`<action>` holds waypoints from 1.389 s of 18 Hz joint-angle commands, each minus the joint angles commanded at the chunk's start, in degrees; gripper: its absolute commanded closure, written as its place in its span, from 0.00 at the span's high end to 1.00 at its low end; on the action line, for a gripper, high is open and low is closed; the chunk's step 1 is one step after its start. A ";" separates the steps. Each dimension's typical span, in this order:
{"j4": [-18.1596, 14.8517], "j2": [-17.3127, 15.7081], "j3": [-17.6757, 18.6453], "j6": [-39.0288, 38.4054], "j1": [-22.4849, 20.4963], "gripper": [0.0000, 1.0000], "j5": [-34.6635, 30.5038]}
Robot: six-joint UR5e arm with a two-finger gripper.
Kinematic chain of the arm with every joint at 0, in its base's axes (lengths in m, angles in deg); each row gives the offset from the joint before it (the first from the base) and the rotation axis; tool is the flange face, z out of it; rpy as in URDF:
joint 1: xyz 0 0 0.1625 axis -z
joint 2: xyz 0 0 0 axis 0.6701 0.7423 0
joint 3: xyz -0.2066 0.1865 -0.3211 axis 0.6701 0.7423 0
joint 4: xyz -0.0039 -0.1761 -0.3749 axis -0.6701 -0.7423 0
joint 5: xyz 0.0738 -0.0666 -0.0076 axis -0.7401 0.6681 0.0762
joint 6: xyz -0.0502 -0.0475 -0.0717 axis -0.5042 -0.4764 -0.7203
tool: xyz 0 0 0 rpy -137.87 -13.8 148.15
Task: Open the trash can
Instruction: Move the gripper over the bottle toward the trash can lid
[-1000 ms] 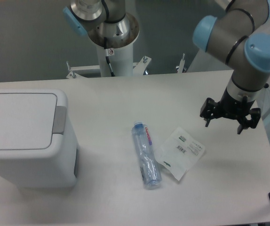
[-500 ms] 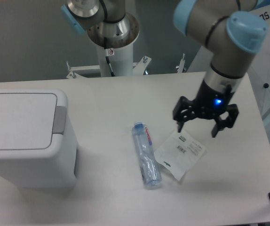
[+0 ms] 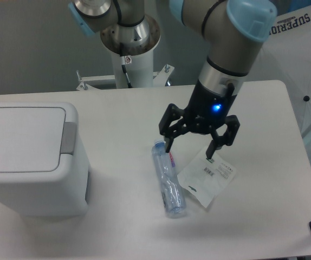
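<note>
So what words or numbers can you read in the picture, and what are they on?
"SUPERIOR" - on the white sheet behind the table, top right.
Red print on the plastic bottle label - too small to read.
Dark print and marks on the clear packet - too blurred to read.
Trash can and the robot's hand - no writing to be seen.

one fixed camera, high and angled down.
it faces the arm's base across the table, at middling range, front edge nearest.
</note>
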 joint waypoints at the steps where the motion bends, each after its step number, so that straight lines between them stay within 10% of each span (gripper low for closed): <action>1: 0.00 0.00 0.09 -0.44 0.18 1.00 0.53; 25: 1.05 -7.03 8.70 -9.32 9.67 1.00 5.02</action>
